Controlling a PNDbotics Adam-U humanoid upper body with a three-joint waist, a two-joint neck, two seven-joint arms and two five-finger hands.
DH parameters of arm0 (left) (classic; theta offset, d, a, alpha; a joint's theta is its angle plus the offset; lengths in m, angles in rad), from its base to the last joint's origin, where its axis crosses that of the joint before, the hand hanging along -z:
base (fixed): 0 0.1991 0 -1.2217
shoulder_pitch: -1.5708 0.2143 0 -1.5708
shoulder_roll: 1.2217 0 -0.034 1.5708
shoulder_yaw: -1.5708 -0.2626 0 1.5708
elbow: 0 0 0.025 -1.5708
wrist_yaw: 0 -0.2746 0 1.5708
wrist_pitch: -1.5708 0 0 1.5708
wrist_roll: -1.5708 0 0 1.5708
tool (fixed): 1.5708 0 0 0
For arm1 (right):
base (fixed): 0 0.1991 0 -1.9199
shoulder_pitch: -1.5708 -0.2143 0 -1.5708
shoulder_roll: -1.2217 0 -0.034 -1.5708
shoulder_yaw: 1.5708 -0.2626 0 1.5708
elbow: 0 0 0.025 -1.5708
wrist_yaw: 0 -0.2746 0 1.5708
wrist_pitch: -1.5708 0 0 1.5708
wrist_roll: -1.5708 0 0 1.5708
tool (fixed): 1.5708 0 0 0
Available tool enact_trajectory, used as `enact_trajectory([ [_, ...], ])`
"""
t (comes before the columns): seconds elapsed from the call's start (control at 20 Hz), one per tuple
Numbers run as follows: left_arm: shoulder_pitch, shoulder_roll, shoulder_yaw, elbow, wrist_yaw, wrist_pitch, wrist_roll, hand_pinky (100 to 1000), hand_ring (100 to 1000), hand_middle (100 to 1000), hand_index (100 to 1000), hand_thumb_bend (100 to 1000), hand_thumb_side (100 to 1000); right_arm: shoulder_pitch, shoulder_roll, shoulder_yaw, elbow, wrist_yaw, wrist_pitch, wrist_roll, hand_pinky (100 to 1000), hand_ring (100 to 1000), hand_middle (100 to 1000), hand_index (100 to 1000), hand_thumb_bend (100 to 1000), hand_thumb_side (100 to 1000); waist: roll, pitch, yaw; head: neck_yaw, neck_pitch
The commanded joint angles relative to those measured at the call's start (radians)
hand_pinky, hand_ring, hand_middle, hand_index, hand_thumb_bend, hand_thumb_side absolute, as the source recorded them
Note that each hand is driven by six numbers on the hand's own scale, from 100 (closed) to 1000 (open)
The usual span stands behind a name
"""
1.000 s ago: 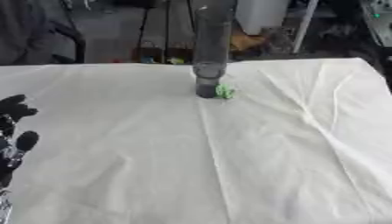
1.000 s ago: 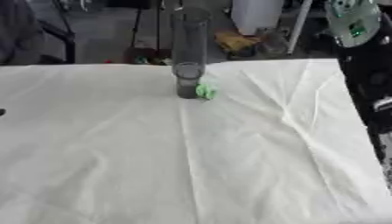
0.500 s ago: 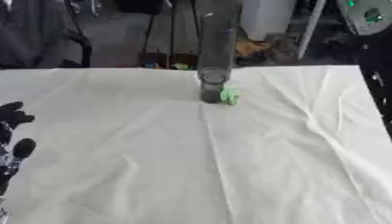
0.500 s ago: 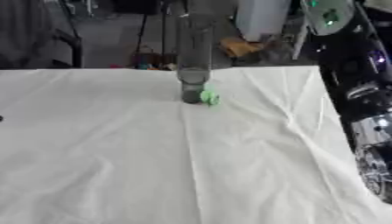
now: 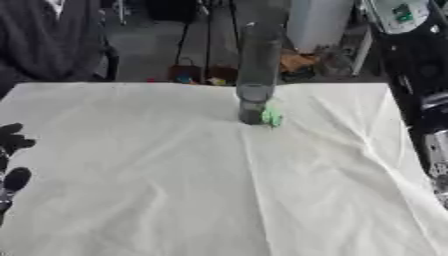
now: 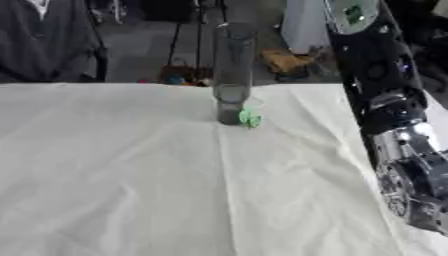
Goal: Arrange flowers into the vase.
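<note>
Scanning left to right: left hand (image 5: 12, 150) at table's (image 5: 175, 190) left edge, holding nothing, finger spread not discernible. Tall clear vase (image 5: 257, 75) upright at far centre, small green piece (image 5: 272, 117) touching its base. Right arm (image 6: 402, 150) along right side, hand out of sight. Recommended: pinch green piece low, lift clear, lower straight into vase mouth without tipping it.

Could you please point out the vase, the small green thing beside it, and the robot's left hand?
vase (image 5: 254, 75), left eye view, on its clear wall.
green thing (image 5: 272, 117), left eye view, on its middle.
left hand (image 5: 10, 142), left eye view, on a dark finger.
</note>
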Motion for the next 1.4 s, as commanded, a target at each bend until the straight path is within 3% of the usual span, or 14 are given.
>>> enact_trajectory([
  [0.05,-0.023,0.004,-0.005,-0.016,0.004,-0.001,-0.007,911,677,756,645,1000,507,-0.037,-0.003,-0.025,-0.043,-0.043,0.02,-0.014,100,100,100,184,100,502,0.004,-0.007,0.012,-0.01,-0.017],
  [0.55,-0.036,-0.005,-0.01,-0.02,0.009,0.0,-0.013,912,677,756,645,1000,508,-0.043,0.02,-0.044,-0.094,-0.117,0.034,-0.026,100,100,100,183,100,520,0.008,0.007,0.064,-0.03,-0.029],
  [1.1,-0.047,-0.012,-0.016,-0.02,0.014,0.001,-0.02,914,677,756,644,1000,509,-0.044,0.064,-0.059,-0.138,-0.191,0.042,-0.04,100,100,100,185,100,556,0.017,0.027,0.08,-0.058,-0.041],
  [1.4,-0.058,-0.019,-0.022,-0.022,0.016,0.001,-0.027,914,677,756,644,1000,510,-0.044,0.081,-0.067,-0.153,-0.239,0.039,-0.038,100,100,100,184,100,559,0.022,0.037,0.101,-0.098,-0.048],
])
